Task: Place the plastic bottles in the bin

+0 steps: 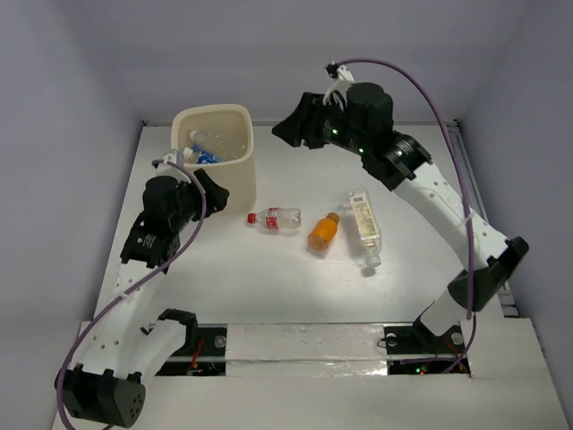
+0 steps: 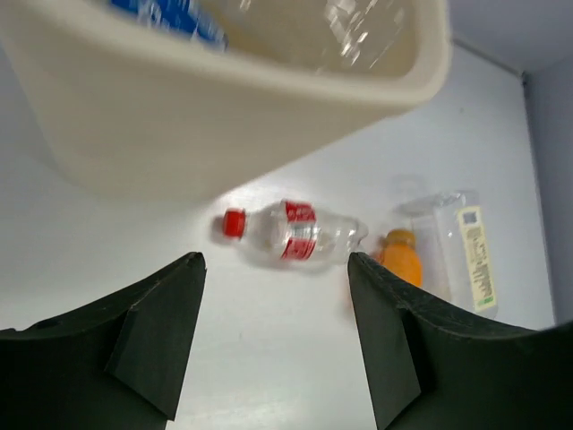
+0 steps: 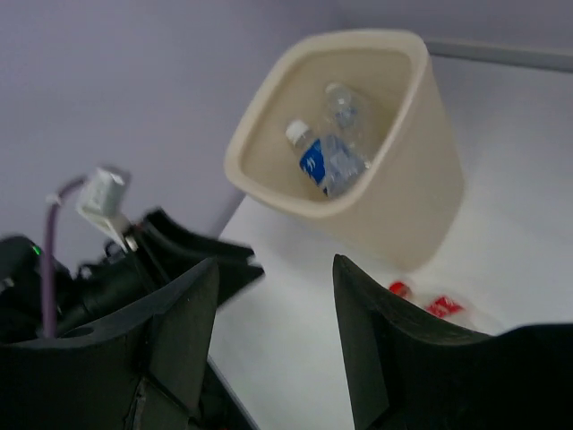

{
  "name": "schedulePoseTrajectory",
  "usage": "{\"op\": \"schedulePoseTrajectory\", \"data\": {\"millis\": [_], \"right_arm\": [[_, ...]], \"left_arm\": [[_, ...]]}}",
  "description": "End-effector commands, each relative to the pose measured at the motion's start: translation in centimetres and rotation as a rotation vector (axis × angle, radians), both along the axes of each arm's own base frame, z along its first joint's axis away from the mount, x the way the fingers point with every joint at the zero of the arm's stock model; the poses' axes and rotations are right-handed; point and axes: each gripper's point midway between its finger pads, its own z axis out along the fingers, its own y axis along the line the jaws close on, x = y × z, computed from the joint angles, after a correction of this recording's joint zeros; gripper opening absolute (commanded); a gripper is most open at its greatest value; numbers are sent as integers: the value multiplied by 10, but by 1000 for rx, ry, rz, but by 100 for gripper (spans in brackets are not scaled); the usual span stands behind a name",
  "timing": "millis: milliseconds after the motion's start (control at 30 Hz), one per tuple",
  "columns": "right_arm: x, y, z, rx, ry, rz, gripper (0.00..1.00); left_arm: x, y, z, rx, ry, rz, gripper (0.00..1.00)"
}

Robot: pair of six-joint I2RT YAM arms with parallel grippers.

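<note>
Bottles (image 3: 324, 161) inside bin (image 3: 421, 197), plain from right wrist

Bin (image 1: 237, 175) stands right beside left gripper (image 1: 211, 186); bare table (image 1: 269, 278) lies around three bottles (image 1: 323, 231)

Both arms stretched out, jaws empty

The left arm (image 1: 134, 278) folds at the elbow down by its base, then reaches forward, with the left gripper (image 2: 276, 269) tipped downward and its jaws spread with nothing between them. The right arm (image 1: 439, 193) swings out wide to the right, then arches high back toward the middle. The right gripper (image 3: 276, 267) points left, jaws apart too, holding nothing.
</note>
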Motion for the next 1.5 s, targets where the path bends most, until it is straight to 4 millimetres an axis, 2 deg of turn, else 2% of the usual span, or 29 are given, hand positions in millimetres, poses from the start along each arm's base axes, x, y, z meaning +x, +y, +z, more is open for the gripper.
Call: {"op": "schedulePoseTrajectory", "data": {"millis": [0, 33, 67, 133, 167, 233, 267, 367, 400, 433, 567, 600, 633, 767, 833, 867, 967, 1000, 1067, 1100, 1233, 1333, 1367, 1433, 1467], "right_arm": [[21, 16, 4, -12, 30, -44, 59], [19, 15, -3, -39, 43, -60, 59], [19, 10, -31, -79, 88, -84, 59], [18, -5, -61, -99, 142, -164, 61], [8, -24, -97, -149, 198, -214, 67], [1, -46, -131, -174, 272, -312, 76], [-12, -64, -163, -217, 323, -352, 87], [-30, -85, -206, -237, 431, -427, 100], [-34, -92, -214, -237, 445, -450, 100], [-41, -97, -238, -256, 493, -470, 100], [-37, -93, -259, -247, 543, -500, 100], [-34, -91, -260, -244, 549, -507, 100], [-27, -92, -270, -250, 571, -537, 100], [-4, -79, -272, -191, 599, -566, 100], [0, -70, -274, -164, 625, -558, 100], [3, -67, -285, -178, 646, -564, 100], [11, -65, -298, -187, 686, -596, 100], [11, -65, -313, -205, 711, -610, 100], [12, -61, -324, -196, 738, -617, 100], [12, -60, -336, -211, 760, -624, 100], [11, -58, -356, -211, 803, -639, 99], [10, -65, -362, -221, 809, -681, 89], [7, -70, -366, -233, 816, -695, 75], [6, -79, -361, -233, 794, -730, 64], [5, -84, -348, -224, 769, -733, 62]], "left_arm": [[-23, -7, -22, -55, 69, -23, 61], [-27, -10, -30, -54, 87, -38, 61], [-29, -11, -31, -57, 85, -44, 61], [-37, -20, -39, -60, 98, -87, 60], [-39, -21, -42, -64, 102, -90, 60], [-43, -26, -54, -75, 122, -114, 58], [-45, -32, -55, -89, 120, -135, 58], [-49, -41, -68, -104, 148, -168, 56], [-50, -48, -70, -113, 152, -191, 56], [-51, -51, -72, -113, 158, -202, 56], [-55, -67, -77, -100, 170, -249, 56], [-55, -70, -77, -96, 172, -258, 56], [-58, -75, -75, -94, 168, -276, 56], [-63, -79, -75, -94, 159, -296, 56], [-67, -78, -75, -95, 158, -304, 56], [-70, -77, -79, -92, 163, -308, 56], [-79, -74, -84, -84, 167, -319, 56], [-85, -76, -84, -91, 165, -335, 56], [-89, -79, -78, -102, 147, -353, 57], [-90, -80, -79, -104, 154, -359, 57], [-93, -81, -78, -107, 159, -372, 57], [-93, -81, -78, -98, 163, -375, 57], [-92, -81, -76, -96, 161, -374, 57], [-91, -79, -74, -95, 157, -362, 57], [-90, -79, -68, -100, 148, -357, 57]]}}
